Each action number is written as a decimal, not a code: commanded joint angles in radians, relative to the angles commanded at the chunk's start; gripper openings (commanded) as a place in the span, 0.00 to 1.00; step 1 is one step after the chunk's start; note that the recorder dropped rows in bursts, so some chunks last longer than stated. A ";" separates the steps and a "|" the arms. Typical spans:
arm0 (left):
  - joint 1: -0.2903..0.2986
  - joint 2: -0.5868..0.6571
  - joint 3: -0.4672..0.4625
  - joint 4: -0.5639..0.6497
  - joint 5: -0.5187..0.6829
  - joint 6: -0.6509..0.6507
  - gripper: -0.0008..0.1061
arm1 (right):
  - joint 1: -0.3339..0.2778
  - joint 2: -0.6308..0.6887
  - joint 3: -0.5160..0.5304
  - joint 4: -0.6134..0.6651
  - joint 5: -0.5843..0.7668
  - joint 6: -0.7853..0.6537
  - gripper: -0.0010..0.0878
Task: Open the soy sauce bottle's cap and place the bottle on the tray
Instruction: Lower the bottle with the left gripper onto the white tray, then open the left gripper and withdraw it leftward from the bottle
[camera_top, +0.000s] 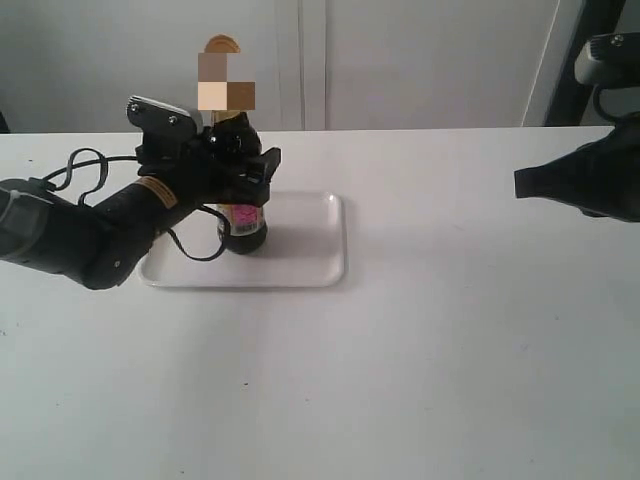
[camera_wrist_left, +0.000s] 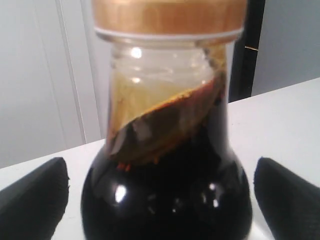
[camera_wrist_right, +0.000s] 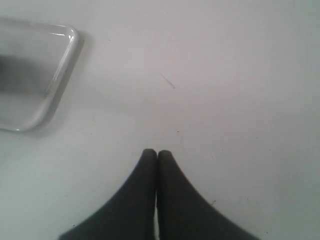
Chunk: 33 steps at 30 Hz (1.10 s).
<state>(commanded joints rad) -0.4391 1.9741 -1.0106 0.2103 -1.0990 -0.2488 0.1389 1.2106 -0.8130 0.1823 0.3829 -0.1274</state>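
The soy sauce bottle (camera_top: 243, 228) stands upright on the white tray (camera_top: 305, 255), its pink label showing low down. The orange-gold cap (camera_top: 221, 44) tops it, with its lid seeming to stand raised; part of the neck is hidden. In the left wrist view the dark bottle (camera_wrist_left: 165, 190) fills the frame under the gold cap (camera_wrist_left: 167, 15). My left gripper (camera_top: 245, 168) (camera_wrist_left: 160, 200) is open around the bottle's shoulders, with a thin gap on each side. My right gripper (camera_top: 520, 182) (camera_wrist_right: 157, 154) is shut on nothing, far right above the table.
A corner of the tray's rim (camera_wrist_right: 55, 80) shows in the right wrist view, away from the shut fingers. The left arm (camera_top: 80, 235) and its cable lie over the tray's left end. The white table (camera_top: 420, 360) spreads around.
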 joint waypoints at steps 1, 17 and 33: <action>0.000 -0.013 0.005 -0.005 0.000 0.000 0.95 | 0.000 0.000 0.000 0.000 0.000 0.000 0.01; -0.002 -0.168 0.129 0.006 0.105 -0.006 0.95 | 0.000 0.000 0.000 0.000 -0.002 -0.003 0.01; -0.002 -0.492 0.307 0.199 0.510 -0.050 0.70 | 0.000 0.000 0.000 0.000 0.016 -0.003 0.01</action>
<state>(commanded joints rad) -0.4412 1.4824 -0.7040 0.4093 -0.5885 -0.2991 0.1389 1.2106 -0.8130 0.1823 0.3985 -0.1299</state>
